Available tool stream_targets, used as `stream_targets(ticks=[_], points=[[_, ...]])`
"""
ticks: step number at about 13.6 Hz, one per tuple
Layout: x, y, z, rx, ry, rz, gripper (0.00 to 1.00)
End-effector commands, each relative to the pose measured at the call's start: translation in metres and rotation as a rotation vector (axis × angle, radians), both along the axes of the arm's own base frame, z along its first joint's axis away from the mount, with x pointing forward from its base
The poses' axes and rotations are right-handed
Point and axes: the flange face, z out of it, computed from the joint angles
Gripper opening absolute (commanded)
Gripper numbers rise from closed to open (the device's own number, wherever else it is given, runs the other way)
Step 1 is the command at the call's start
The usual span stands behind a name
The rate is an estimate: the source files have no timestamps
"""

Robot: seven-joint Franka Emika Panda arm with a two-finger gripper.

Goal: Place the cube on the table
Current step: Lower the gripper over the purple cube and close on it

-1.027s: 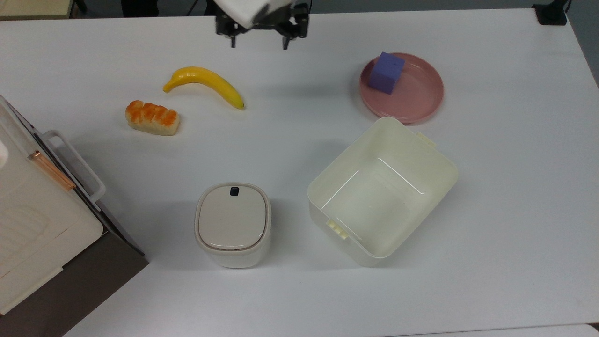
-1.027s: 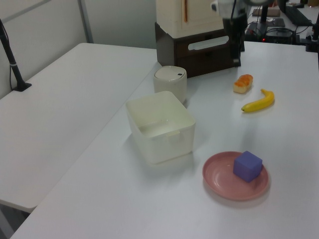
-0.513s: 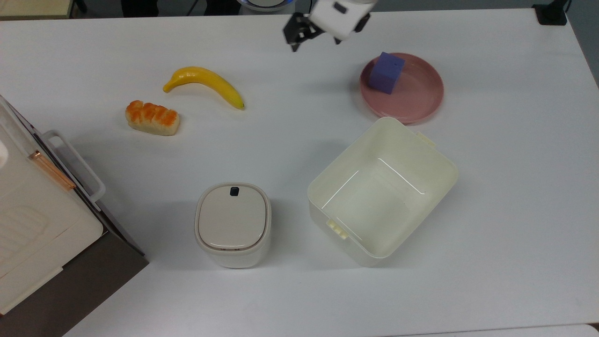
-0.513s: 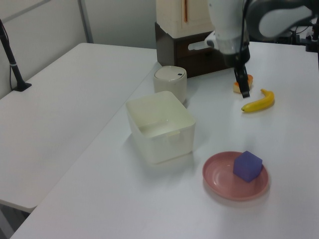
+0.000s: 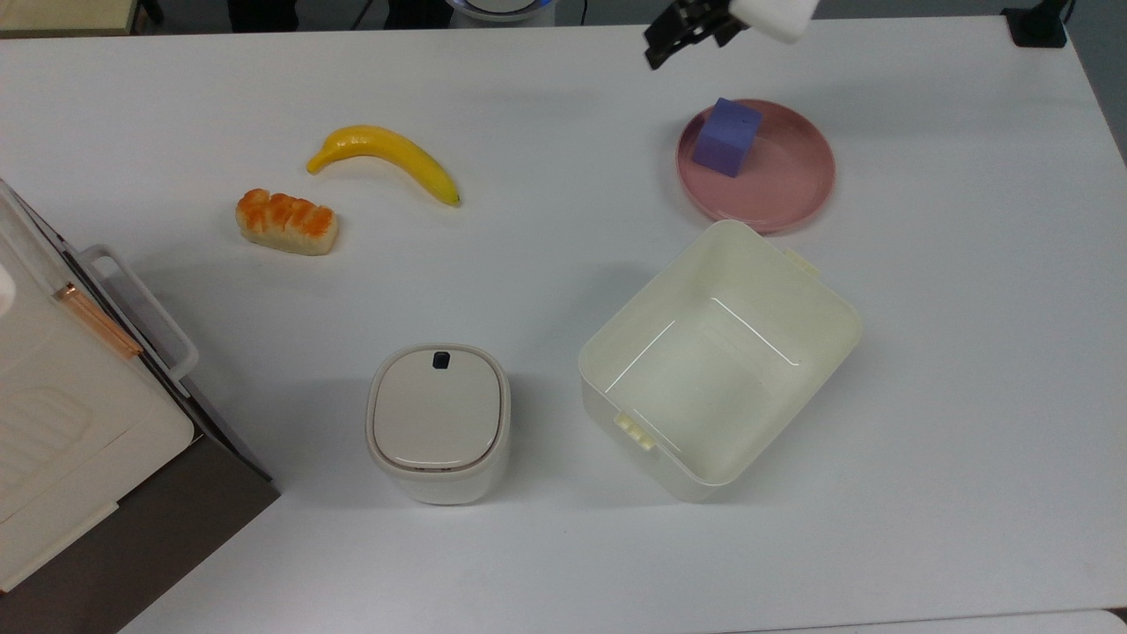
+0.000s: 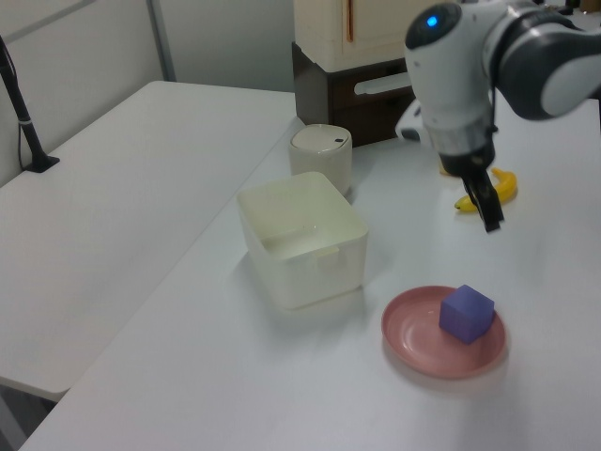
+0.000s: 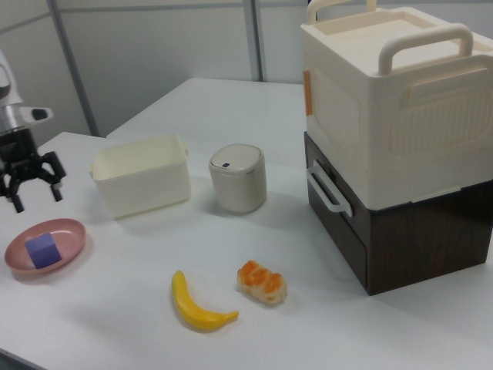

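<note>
The purple-blue cube [image 5: 726, 136] [image 6: 467, 313] [image 7: 42, 250] rests on the pink plate [image 5: 788, 180] [image 6: 413, 338] [image 7: 69, 230], toward the plate's edge on the top view's left. The plate stands on the white table [image 5: 528, 264] [image 6: 235, 395] [image 7: 139, 308]. My gripper [image 5: 691, 40] [image 7: 35, 196] hangs in the air above the table, just beyond the plate toward the top view's upper left. It is open, its black fingers [image 6: 488, 211] spread with nothing between them, and it is apart from the cube.
A cream open bin [image 5: 616, 352] sits close beside the plate. A small lidded container [image 5: 438, 423], a banana [image 5: 387, 158] and a bread piece [image 5: 286, 222] lie further toward the top view's left. Stacked storage boxes [image 5: 53, 440] fill that view's lower left corner.
The gripper has travelled toward the top view's right, from above the banana area to beside the plate. The cube and the other things have stayed put.
</note>
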Motion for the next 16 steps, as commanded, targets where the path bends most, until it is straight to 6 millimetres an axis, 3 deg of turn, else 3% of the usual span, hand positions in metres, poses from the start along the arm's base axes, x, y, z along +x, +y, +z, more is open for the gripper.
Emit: stream_targets(ticks=[1, 4, 5, 11, 14, 16], points=[[-0.034, 0.042, -0.030, -0.043, -0.017, 0.000, 1.00], [-0.051, 0.065, -0.070, -0.047, -0.101, 0.007, 1.00], [-0.048, 0.070, -0.086, -0.052, -0.108, -0.001, 1.00], [-0.021, 0.073, -0.122, -0.070, -0.193, -0.058, 1.00], [-0.021, 0.072, -0.135, -0.084, -0.172, -0.049, 1.00], [-0.021, 0.071, -0.145, -0.089, -0.152, -0.045, 0.95]])
